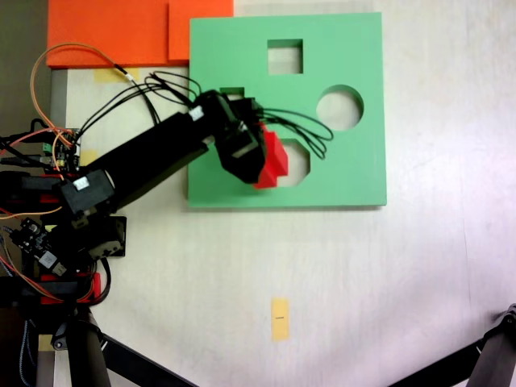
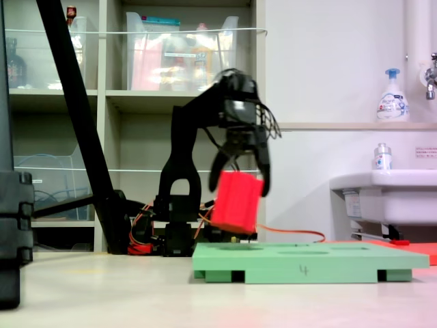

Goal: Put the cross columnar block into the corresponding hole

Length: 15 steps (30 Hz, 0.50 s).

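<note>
My tool (image 2: 240,179) is clenched on the cross columnar block (image 2: 236,202), one jaw on either side of its upper part as the low fixed view shows it. The block hangs tilted, clear of the green foam board (image 2: 307,263); its lower end is above the board surface and not touching it. In the fixed view from above, the block (image 1: 274,159) lies over the left part of a cutout in the lower middle of the board (image 1: 355,173), with the right part of that opening (image 1: 297,161) still visible beside it. My arm and the block cover enough of this opening that I cannot confirm its shape.

The board lies flat on the white desk (image 1: 403,282). Its square cutout (image 1: 285,56) and round cutout (image 1: 339,107) are both open. Orange foam sheets (image 1: 121,32) lie at the upper left of that view, touching the board's edge. A yellow tape mark (image 1: 280,318) sits on the desk well below the board.
</note>
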Tool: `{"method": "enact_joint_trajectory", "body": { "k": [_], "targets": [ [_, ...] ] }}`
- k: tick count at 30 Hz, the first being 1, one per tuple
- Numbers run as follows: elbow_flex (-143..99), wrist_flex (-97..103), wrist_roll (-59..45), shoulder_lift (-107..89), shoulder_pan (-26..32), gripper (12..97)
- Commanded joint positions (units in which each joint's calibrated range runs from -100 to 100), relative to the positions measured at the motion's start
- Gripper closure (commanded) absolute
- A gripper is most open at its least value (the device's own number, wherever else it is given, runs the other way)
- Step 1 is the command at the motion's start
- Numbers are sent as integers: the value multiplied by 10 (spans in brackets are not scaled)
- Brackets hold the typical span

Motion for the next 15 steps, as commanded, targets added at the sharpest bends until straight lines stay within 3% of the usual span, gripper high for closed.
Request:
{"method": "enact_joint_trajectory", "body": {
  "k": [1, 15],
  "targets": [
    [70, -32, 29, 34, 26, 694],
    [103, -32, 105, 79, 95, 694]
  ]
}}
